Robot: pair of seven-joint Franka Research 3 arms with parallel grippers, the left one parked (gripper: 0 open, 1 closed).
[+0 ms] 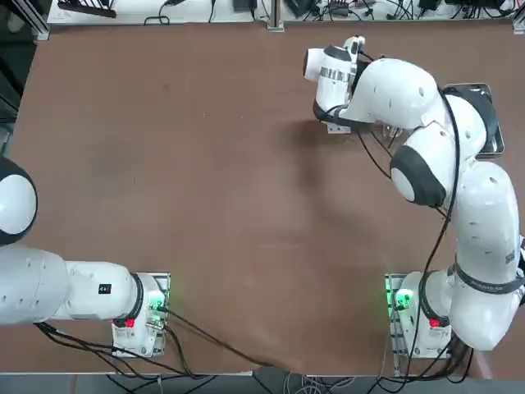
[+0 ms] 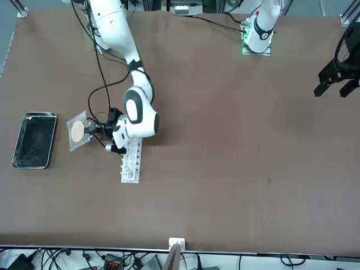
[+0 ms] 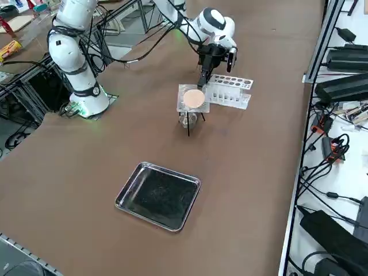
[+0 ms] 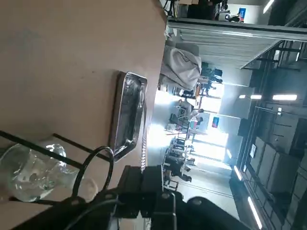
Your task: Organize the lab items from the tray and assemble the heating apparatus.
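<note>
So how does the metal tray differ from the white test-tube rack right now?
The silver tray is a shallow, shiny dish with a raised rim; the white test-tube rack is a taller block pierced with round holes. The tray sits alone, while the rack stands right beside the tripod and the right gripper. Both rest on the brown table, and neither holds anything.

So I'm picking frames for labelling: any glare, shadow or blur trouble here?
Right wrist view: bright backlight from the room beyond washes out the area past the shiny silver metal tray; the small clear glass burner looks soft. Top view: the arm hides the right hand, shut. Right side view: grey square mesh with round tan centre evenly lit.
</note>
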